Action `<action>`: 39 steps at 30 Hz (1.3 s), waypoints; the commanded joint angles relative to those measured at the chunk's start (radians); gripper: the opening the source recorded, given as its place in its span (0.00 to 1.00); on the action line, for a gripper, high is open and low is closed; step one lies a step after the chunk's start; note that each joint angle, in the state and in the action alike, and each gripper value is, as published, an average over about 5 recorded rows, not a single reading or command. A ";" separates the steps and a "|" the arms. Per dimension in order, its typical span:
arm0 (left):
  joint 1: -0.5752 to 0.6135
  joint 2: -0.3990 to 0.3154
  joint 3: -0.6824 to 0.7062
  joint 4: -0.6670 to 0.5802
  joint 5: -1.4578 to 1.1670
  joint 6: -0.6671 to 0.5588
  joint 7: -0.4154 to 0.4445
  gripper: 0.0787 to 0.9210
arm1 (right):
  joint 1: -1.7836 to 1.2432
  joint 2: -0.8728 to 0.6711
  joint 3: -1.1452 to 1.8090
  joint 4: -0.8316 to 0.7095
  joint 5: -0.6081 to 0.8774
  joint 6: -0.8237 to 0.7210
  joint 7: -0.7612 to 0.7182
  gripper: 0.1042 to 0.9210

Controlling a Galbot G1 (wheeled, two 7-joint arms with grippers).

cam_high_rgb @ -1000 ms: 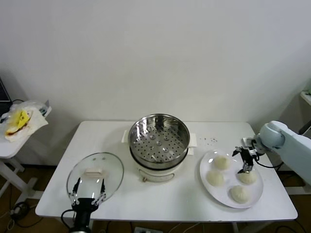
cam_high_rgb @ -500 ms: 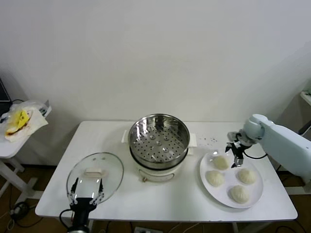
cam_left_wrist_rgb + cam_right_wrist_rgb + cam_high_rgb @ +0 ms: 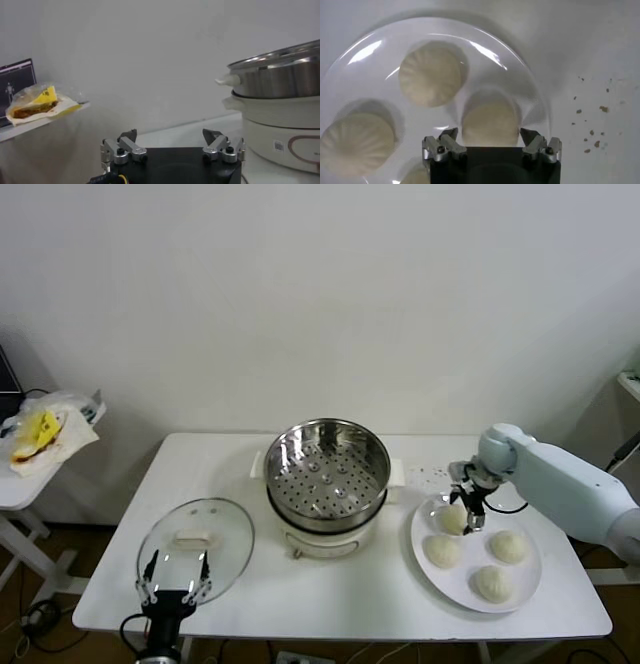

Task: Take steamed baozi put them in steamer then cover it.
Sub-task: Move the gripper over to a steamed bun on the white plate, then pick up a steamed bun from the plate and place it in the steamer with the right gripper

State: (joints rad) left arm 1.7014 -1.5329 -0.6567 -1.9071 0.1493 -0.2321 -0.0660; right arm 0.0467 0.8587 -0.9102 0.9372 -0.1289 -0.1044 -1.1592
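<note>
Four cream-white steamed baozi lie on a white plate (image 3: 417, 540) at the table's right. My right gripper (image 3: 466, 510) hangs low over the back-left baozi (image 3: 452, 520), the one nearest the steamer. In the right wrist view this gripper (image 3: 490, 136) is open, with that baozi (image 3: 490, 120) between its fingertips (image 3: 451, 135) and a thin gap on each side. The shiny steamer (image 3: 328, 469) stands empty at mid-table. Its glass cover (image 3: 196, 541) lies flat at the front left. My left gripper (image 3: 170, 582) waits open by the cover's near edge, empty in its own view (image 3: 170, 136).
The other baozi (image 3: 441, 551), (image 3: 507, 546), (image 3: 493, 583) fill the plate's front and right. Dark specks (image 3: 432, 474) dot the table behind the plate. A side table at far left holds a bagged snack (image 3: 40, 434). The left wrist view shows the steamer's wall (image 3: 280, 75) close by.
My right arm has swung left across the plate, from the right-hand baozi to the back-left one, and lowered round it. The left arm has barely moved.
</note>
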 commanded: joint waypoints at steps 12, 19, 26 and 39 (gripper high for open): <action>0.009 0.000 0.002 -0.004 -0.001 -0.001 -0.002 0.88 | 0.017 0.015 -0.009 -0.013 -0.017 0.031 -0.004 0.72; 0.020 0.003 0.001 -0.007 -0.003 -0.003 -0.003 0.88 | 0.215 -0.005 -0.149 0.044 0.039 0.131 -0.012 0.71; 0.027 0.003 0.003 -0.006 -0.007 -0.003 -0.003 0.88 | 0.629 0.051 -0.476 0.182 0.114 0.350 -0.055 0.73; 0.034 0.003 0.002 -0.016 -0.010 0.000 -0.004 0.88 | 0.796 0.374 -0.460 0.182 0.001 0.630 -0.054 0.76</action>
State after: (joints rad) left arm 1.7337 -1.5291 -0.6559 -1.9228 0.1400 -0.2316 -0.0691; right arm 0.6847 1.0471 -1.3271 1.1003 -0.0509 0.3323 -1.2066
